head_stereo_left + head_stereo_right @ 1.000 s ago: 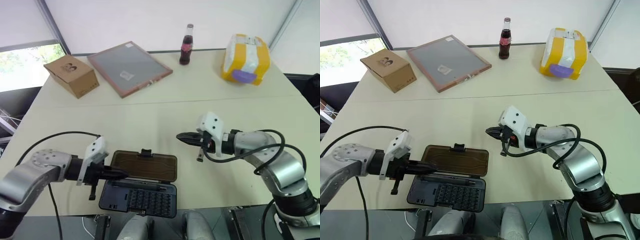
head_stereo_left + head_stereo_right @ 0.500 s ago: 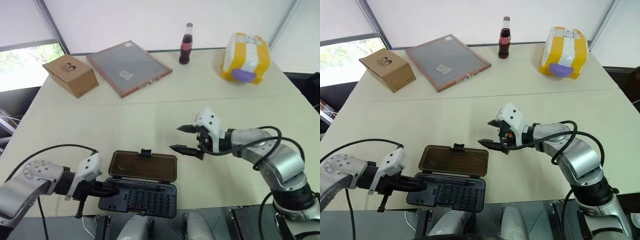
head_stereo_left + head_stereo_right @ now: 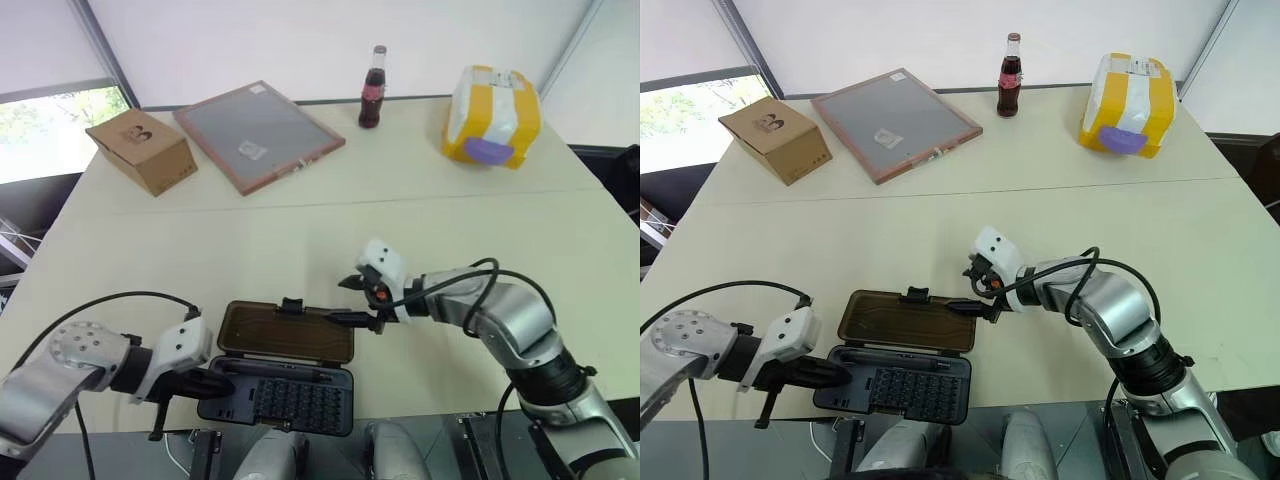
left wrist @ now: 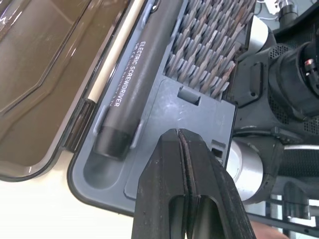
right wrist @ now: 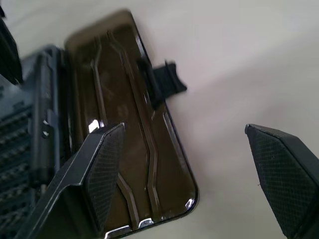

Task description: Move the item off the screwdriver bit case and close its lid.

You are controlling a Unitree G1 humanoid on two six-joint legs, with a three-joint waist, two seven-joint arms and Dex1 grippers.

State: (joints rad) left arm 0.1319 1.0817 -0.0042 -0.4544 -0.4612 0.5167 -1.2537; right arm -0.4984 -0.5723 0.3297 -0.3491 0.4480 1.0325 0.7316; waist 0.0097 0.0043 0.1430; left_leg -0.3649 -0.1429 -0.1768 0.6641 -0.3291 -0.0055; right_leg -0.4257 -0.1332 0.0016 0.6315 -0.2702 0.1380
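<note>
Both end effectors flank the open case [image 3: 902, 362]: left end effector [image 3: 840, 374] closed on nothing, right end effector [image 3: 968, 290] spread wide. Slide one right finger under the lid's [image 3: 908, 320] far edge by the latch [image 3: 915, 294], then swing it over the tray.

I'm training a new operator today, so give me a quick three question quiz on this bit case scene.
1. True or false: the lid lies open flat on the table.
2. Which end effector is open: A left, B right?
3. What stands between the pink-framed board and the yellow package?

Key: 1 true. 2 B. 3 the cola bottle.
</note>
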